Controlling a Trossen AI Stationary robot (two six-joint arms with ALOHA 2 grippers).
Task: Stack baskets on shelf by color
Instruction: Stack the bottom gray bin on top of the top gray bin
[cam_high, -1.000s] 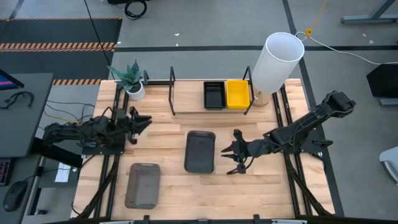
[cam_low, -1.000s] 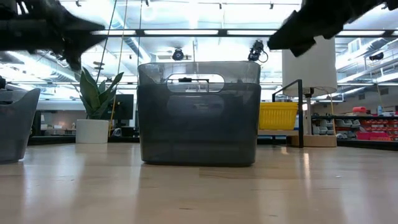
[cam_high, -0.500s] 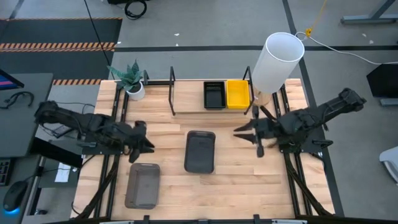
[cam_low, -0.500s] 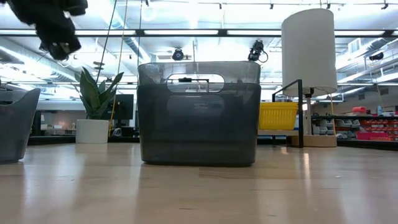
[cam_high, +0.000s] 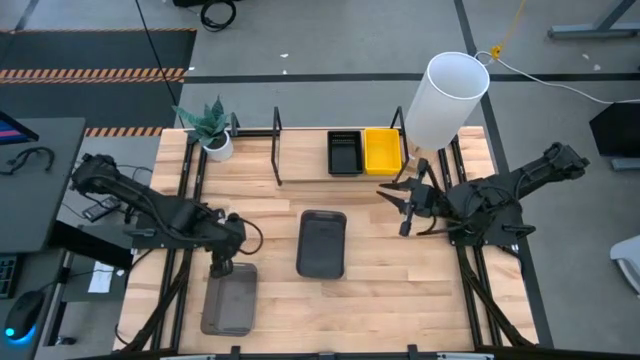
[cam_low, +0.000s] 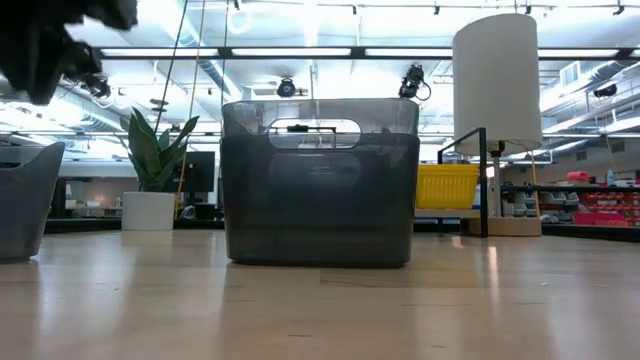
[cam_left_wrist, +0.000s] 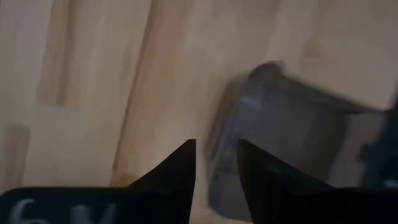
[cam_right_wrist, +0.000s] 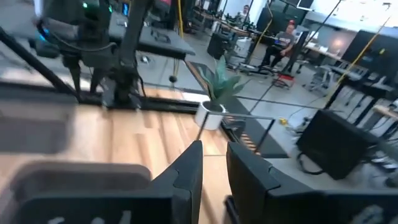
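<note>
Two smoky-grey baskets rest bottom-down on the table: one in the middle (cam_high: 322, 243) (cam_low: 320, 180), one near the left front (cam_high: 229, 300) (cam_low: 25, 200). A black basket (cam_high: 344, 152) and a yellow basket (cam_high: 381, 150) (cam_low: 447, 186) sit side by side on the wooden shelf (cam_high: 300, 165). My left gripper (cam_high: 221, 264) (cam_left_wrist: 216, 155) hovers open above the far end of the left grey basket (cam_left_wrist: 280, 137), with a narrow gap between its fingers. My right gripper (cam_high: 402, 208) (cam_right_wrist: 214, 155) hangs open in the air right of the middle basket, pointing left.
A tall white cylinder (cam_high: 445, 100) stands at the shelf's right end. A potted plant (cam_high: 212, 132) (cam_right_wrist: 214, 84) sits at the far left corner. Black shelf uprights (cam_high: 277, 145) rise at the shelf's ends. Bare wood lies between the two grey baskets. A person (cam_right_wrist: 286, 37) sits far behind.
My left gripper has moved from the far left part of the table toward the near edge, ending over the left grey basket's far end. My right gripper has drawn back from beside the middle basket toward the far right and left the low view. No basket has moved.
</note>
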